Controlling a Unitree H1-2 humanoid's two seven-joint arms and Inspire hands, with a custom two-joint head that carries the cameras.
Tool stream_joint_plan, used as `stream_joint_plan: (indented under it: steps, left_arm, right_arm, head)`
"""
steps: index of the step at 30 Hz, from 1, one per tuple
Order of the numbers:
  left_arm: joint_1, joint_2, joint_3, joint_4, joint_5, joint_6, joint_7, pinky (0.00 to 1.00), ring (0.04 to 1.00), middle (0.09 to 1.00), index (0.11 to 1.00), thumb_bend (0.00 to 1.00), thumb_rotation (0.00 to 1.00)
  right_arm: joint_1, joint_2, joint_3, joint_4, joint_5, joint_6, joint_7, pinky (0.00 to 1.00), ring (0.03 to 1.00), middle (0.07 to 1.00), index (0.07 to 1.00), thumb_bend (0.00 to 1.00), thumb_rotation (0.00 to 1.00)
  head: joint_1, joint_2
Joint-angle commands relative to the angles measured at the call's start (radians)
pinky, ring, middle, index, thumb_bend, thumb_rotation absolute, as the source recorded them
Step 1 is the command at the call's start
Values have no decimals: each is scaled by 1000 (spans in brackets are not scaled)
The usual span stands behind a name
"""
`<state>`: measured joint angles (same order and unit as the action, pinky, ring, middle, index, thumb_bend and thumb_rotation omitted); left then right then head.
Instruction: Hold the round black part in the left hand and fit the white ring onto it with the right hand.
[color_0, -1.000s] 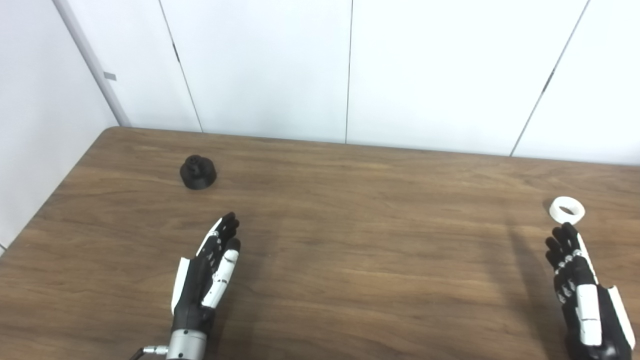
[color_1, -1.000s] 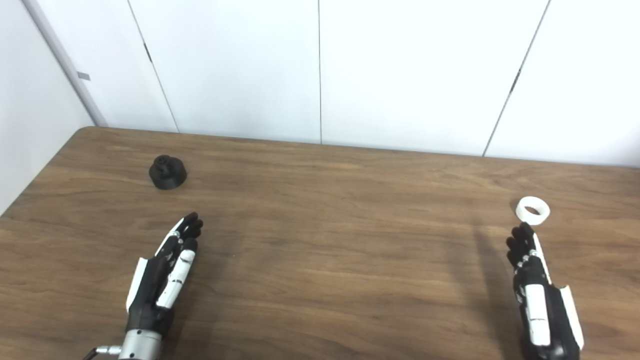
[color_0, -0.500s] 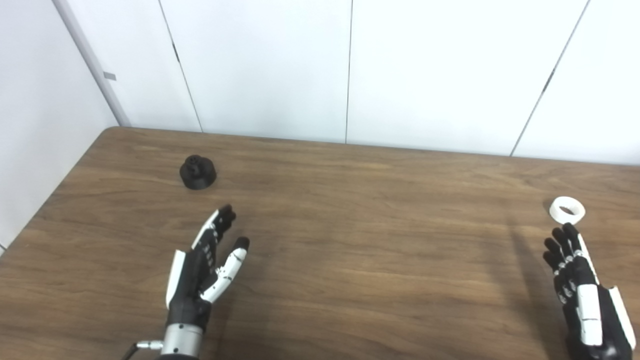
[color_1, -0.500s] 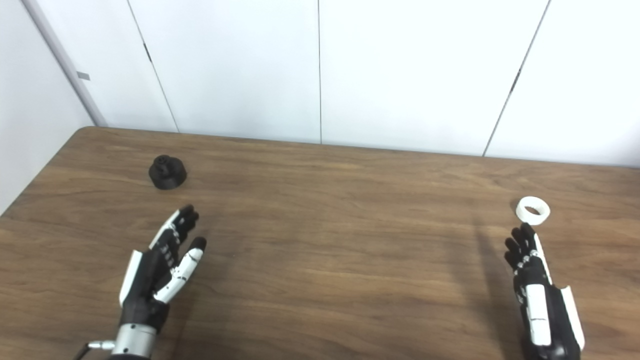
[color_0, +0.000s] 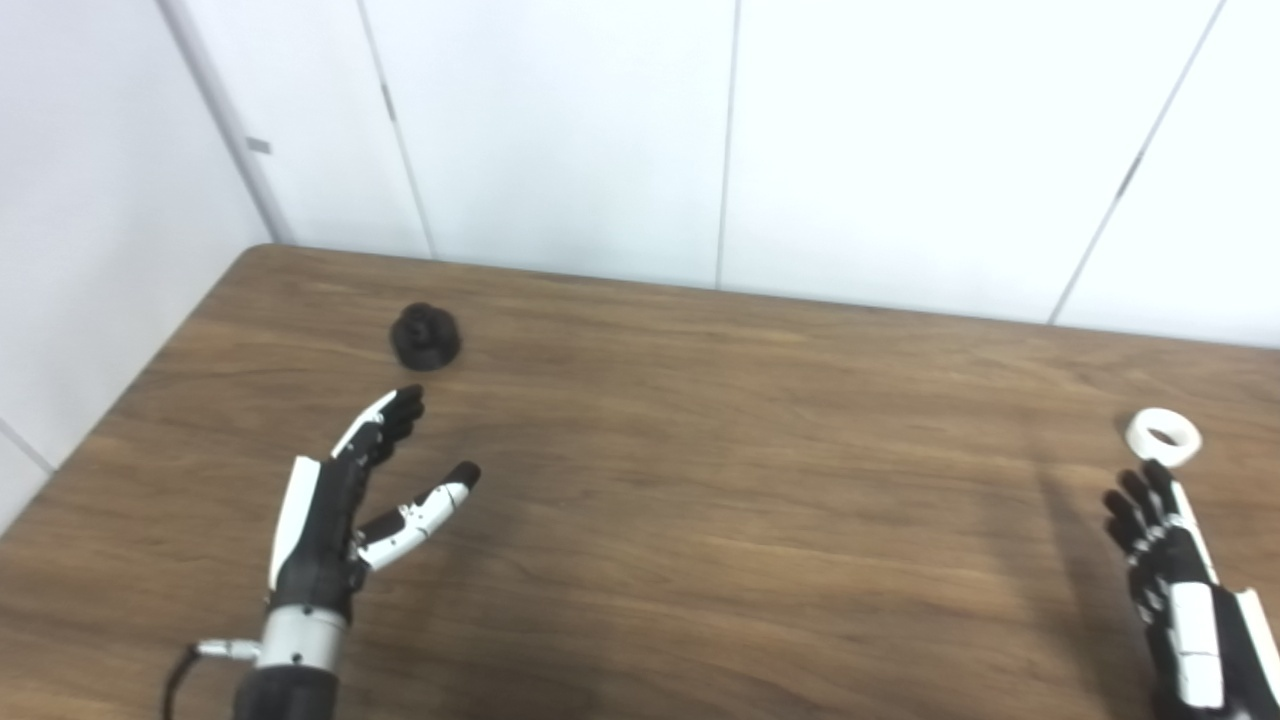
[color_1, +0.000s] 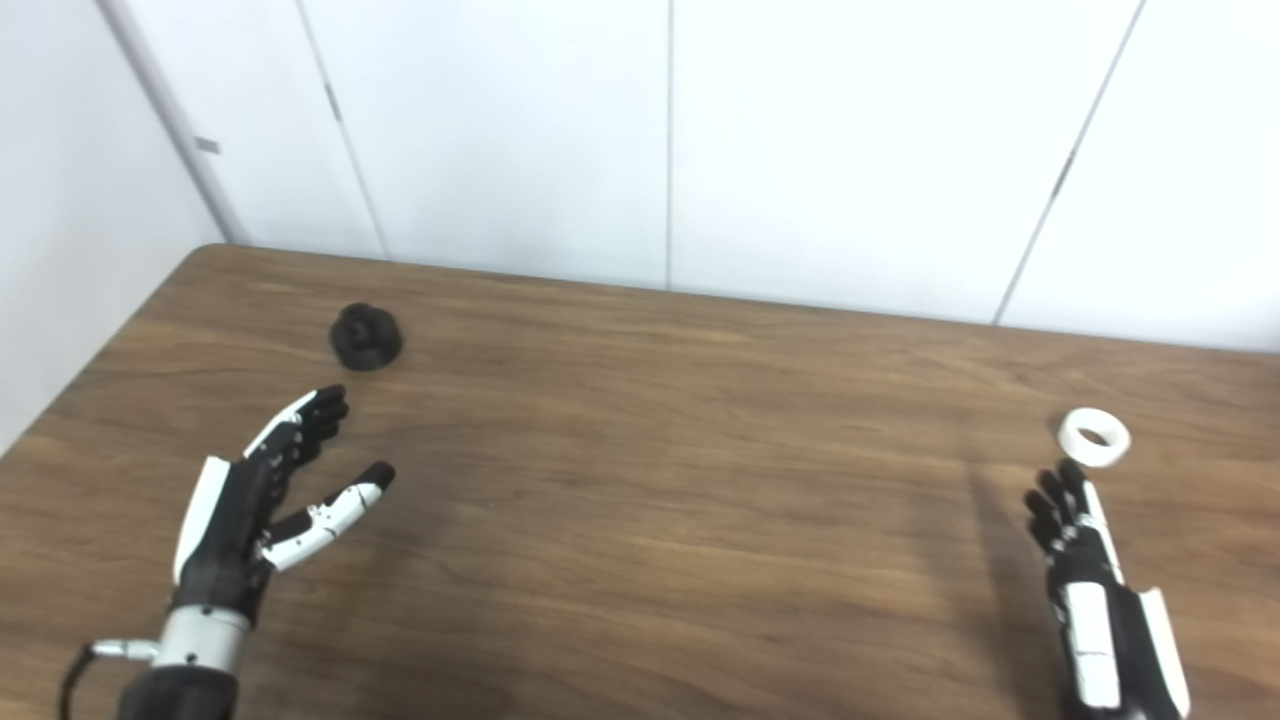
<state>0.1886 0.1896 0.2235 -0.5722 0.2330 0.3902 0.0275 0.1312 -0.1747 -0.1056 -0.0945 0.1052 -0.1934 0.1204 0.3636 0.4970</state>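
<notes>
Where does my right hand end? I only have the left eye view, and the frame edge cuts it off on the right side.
Observer: The right eye view shows the right hand inside the side edge. It is open, with its fingertips just short of the white ring and not touching it.
Operator: Is there table beyond that hand's right side?
Observer: Yes. The table runs on to the right of both the hand and the ring, out to the frame edge.

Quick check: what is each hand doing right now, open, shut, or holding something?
Left hand: open, thumb spread, holding nothing.
Right hand: open, fingers extended, holding nothing.
</notes>
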Motion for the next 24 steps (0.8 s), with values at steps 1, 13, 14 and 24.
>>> stream_joint_plan:
  steps: [1,13,14,24]
  left_arm:
    - [-59,37,9,-38,39,34,-2,918,897,871,877,719,248]
    - [-180,168,60,56,283,79,-152,973,990,945,895,819,375]
    - [-187,179,56,70,293,78,-151,975,995,947,894,822,375]
    - [-298,266,1,262,402,76,-124,1000,1000,952,864,858,409]
  right_arm:
    - [51,16,10,89,21,-24,15,1000,988,992,1000,461,1000]
    - [53,13,9,109,33,-56,20,1000,977,984,1000,461,1000]
    - [53,14,9,109,33,-56,19,1000,975,983,1000,462,1000]
    - [56,15,12,108,10,-65,9,1000,969,979,998,473,1000]
  head:
    - [0,2]
    - [1,6]
    - [1,6]
    - [-4,10]
